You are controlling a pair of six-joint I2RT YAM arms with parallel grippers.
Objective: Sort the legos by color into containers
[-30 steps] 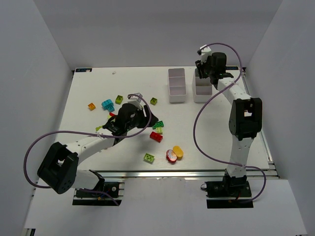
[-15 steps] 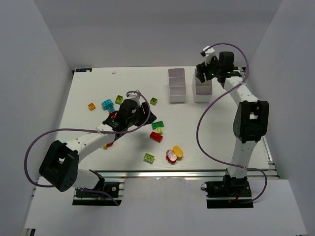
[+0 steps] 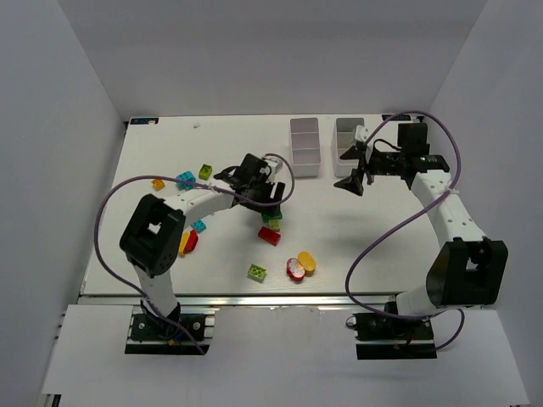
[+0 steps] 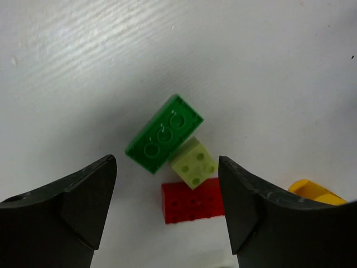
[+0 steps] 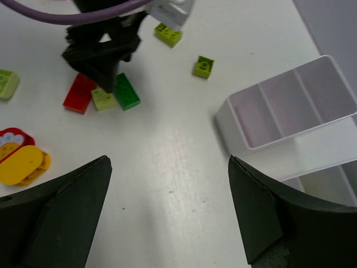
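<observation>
Beneath left end effector [image 4: 167, 163], fingers [image 4: 72, 201] spread | dark green lego [image 4: 163, 133], untouched

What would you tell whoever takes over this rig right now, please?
Left claw: open, empty, poised over the dark green brick, which lies next to a lime brick and a red brick.
Right claw: open, empty, above the table near the bins.
Legos: every one in view lies on the table, most left of centre.
Done: nothing sorted as far as shows. The left bin has three empty compartments; the right bin is partly hidden.
Left: sort every brick by colour, probably starting with the dark green one.
</observation>
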